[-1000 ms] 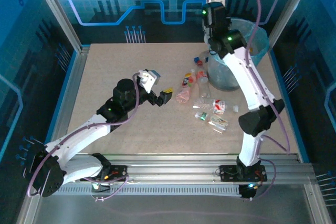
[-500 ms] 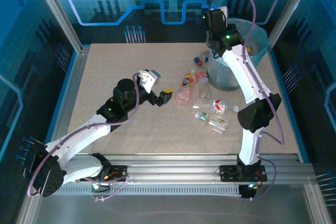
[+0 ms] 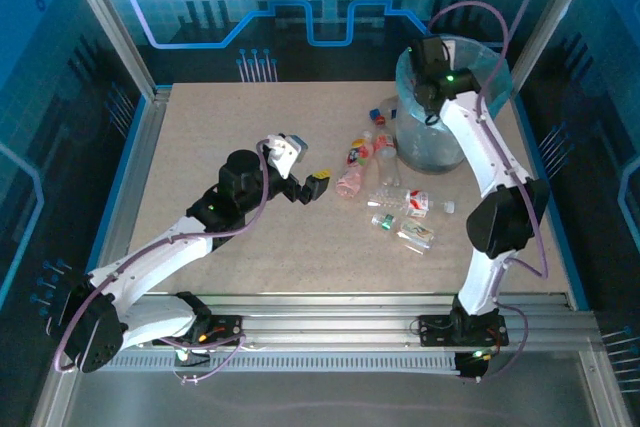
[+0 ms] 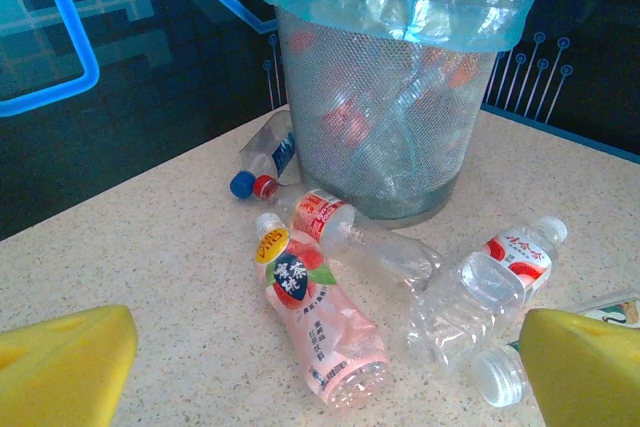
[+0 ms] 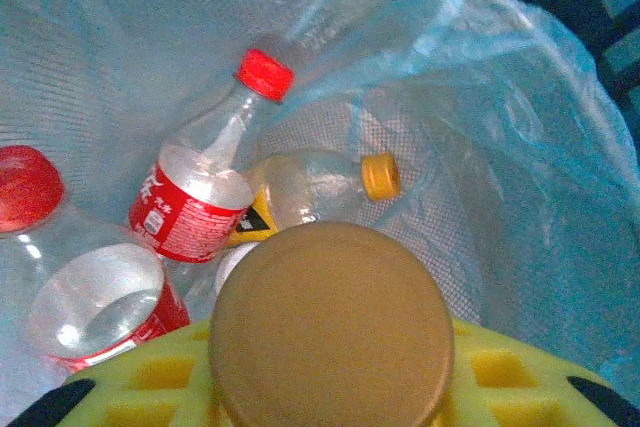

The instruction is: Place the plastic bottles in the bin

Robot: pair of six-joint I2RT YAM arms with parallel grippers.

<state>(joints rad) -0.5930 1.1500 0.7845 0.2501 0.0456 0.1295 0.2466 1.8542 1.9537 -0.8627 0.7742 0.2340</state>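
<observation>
- Drop point: the right gripper (image 5: 330, 352) hangs over the mouth of the bin (image 3: 435, 147). Its yellow jaws are closed narrowly on a tan-ended bottle (image 5: 330, 297), seen end-on as a round disc. Held straight above the opening, the bottle should fall inside on release.
- Already binned: directly below it, inside the bin, lie a red-labelled bottle (image 5: 195, 197), an orange-capped bottle (image 5: 320, 187) and a red-capped bottle (image 5: 90, 307), a sign the job is partly done.
- Waiting its turn: the left gripper (image 4: 322, 365) hovers high over the table (image 3: 220, 117), well apart from the bin. Its jaws are spread wide and empty, and it faces the loose bottles as if lined up for a pick.
- Between it and the bin, a pink bottle (image 4: 320, 317) lies on its side just beside a crushed clear bottle (image 4: 375, 247). A white-capped bottle (image 4: 490, 287) lies next to them, and a blue-labelled bottle (image 4: 272, 152) rests close by the bin's foot.
- Other bottles (image 3: 410, 217) lie scattered near the bin in the overhead view, so several more trips look necessary.
</observation>
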